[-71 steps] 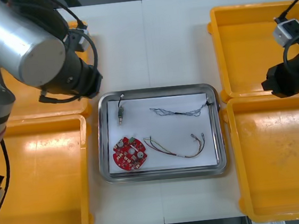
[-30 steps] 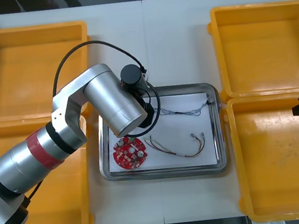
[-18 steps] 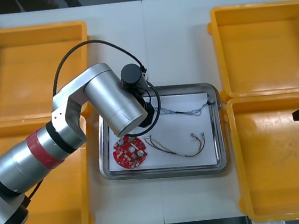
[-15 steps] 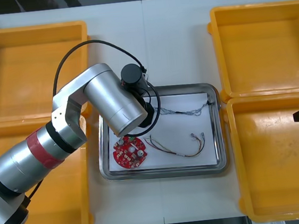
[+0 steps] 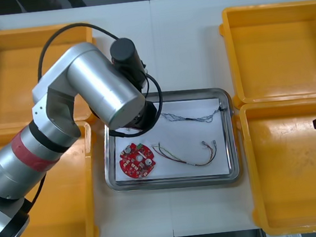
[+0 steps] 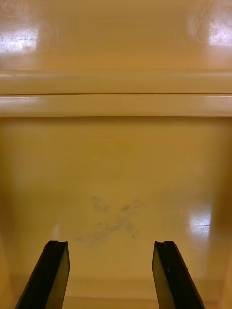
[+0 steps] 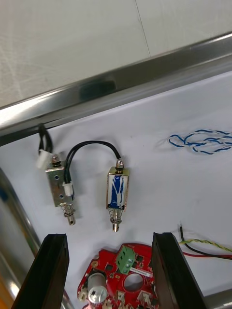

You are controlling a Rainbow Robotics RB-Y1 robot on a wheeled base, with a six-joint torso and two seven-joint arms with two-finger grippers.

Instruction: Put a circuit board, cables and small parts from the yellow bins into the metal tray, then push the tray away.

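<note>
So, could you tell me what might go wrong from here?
The left gripper hangs open above the small metal parts; lowering, its fingers could strike them or the circuit board. The metal tray sits close between the yellow bins and may scrape them when pushed. The right gripper hangs over a right bin.

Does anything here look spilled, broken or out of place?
Nothing stands out. The red board, blue-white cable, red-yellow cable and small metal parts all lie inside the tray. The left pincer hangs open above the parts; the right pincer is open over a yellow bin.
</note>
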